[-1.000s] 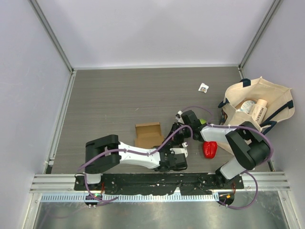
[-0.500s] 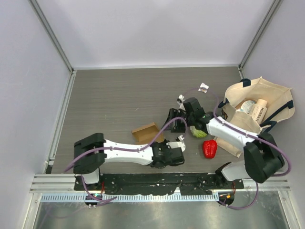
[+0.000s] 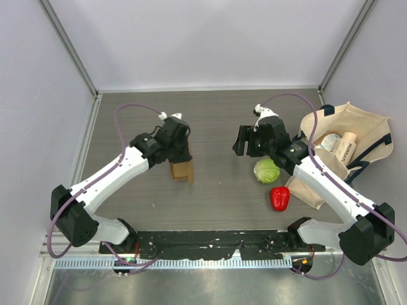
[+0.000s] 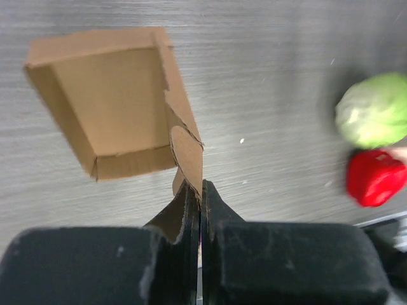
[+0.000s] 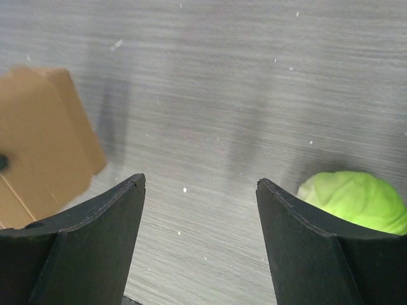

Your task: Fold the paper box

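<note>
Desk: Item one, the box?

Operator: One box [image 3: 182,170], brown card, left of the bench [image 3: 216,121] centre. My left wrist camera shows it [image 4: 117,108] as an open tray with the hollow side toward the lens. One rounded flap runs back into my left jaws. I cannot tell whether its lower edge touches the bench.

Desk: Left jaws?

Operator: Closed flat on that flap, the card pinched between them. The left arm [image 3: 111,171] reaches in from the near left corner.

Desk: Right jaws?

Operator: Wide apart, gripping nothing, over bare bench between the box and the cabbage [image 3: 266,170]. My right wrist camera has the box [image 5: 44,146] at its left edge and the cabbage [image 5: 353,200] at lower right, neither one touched.

Desk: Remaining stock?

Operator: One cabbage, green, right of centre, just beside my right arm [image 3: 327,184]. One pepper [image 3: 280,198], red, just beside the cabbage on its near side. Both show at the right edge of the left wrist view, cabbage [image 4: 374,109] above pepper [image 4: 375,178]. One tote [image 3: 356,136], cream with dark handles, at the far right, mouth open, with packages [image 3: 343,146] inside. The tote's lower side is beside the pepper, partly under my right arm.
</note>
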